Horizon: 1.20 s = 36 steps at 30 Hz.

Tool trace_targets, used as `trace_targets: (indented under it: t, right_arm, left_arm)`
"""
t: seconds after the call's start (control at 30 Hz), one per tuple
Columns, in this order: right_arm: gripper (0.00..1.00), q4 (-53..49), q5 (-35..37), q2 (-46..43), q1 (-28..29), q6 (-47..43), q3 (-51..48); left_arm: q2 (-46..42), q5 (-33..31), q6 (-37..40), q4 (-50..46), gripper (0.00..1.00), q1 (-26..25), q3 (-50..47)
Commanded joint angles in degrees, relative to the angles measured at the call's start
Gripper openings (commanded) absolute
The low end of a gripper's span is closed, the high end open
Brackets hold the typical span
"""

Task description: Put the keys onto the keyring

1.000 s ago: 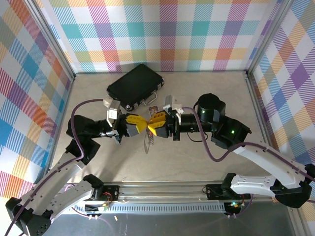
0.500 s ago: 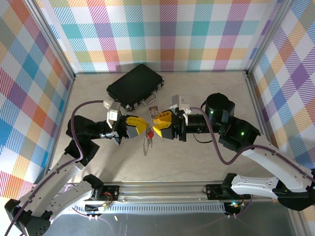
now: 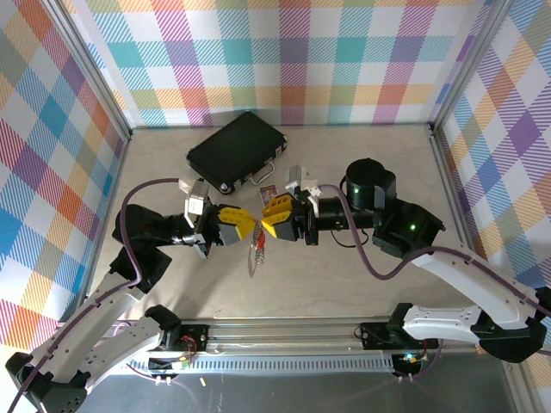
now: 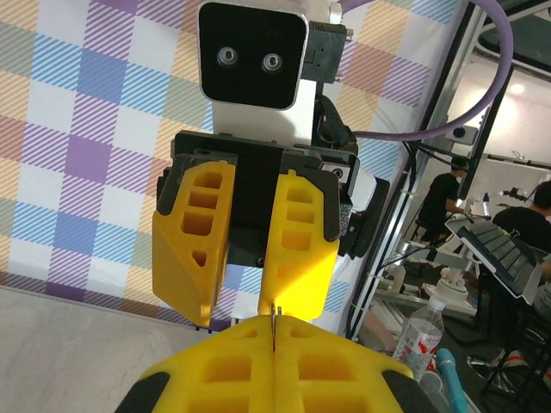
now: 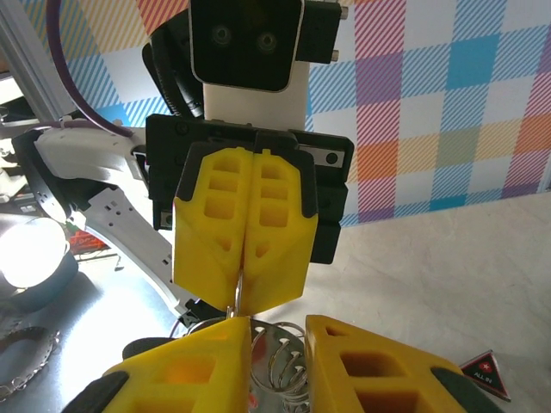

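Observation:
My left gripper is shut on the top edge of the keyring, a thin silver loop hanging down from its yellow fingers above the table. In the left wrist view a sliver of that metal pokes up between the closed fingertips of the left gripper. My right gripper faces it tip to tip and stands open. In the right wrist view the keyring's coiled wire shows in the gap of the right gripper. A tiny red piece, the keys, sits against the hanging loop.
A black case lies at the back of the table, with a small card in front of it. Metal frame posts and checked walls enclose the workspace.
The right gripper drew off to the right half a second ago and has come back close to the left gripper's tips. The keyring still hangs from the left fingers.

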Motion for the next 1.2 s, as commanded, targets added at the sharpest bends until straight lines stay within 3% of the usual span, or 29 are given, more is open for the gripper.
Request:
trace_targets:
  t: [0.0, 0.7, 1.17]
  right_arm:
    - [0.24, -0.3, -3.0, -0.1, 0.0, -0.7, 1.2]
    - [0.23, 0.7, -5.7, 0.0, 0.0, -0.2, 0.2]
    - [0.16, -0.1, -5.8, 1.3, -0.1, -0.5, 0.3]
  left_arm:
    - [-1.1, 1.1, 1.4, 0.6, 0.0, -0.6, 1.5]
    - [-1.4, 1.0, 2.3, -0.9, 0.0, -0.8, 1.9]
    - [-1.5, 0.6, 3.3, -2.3, 0.0, -0.9, 2.3]
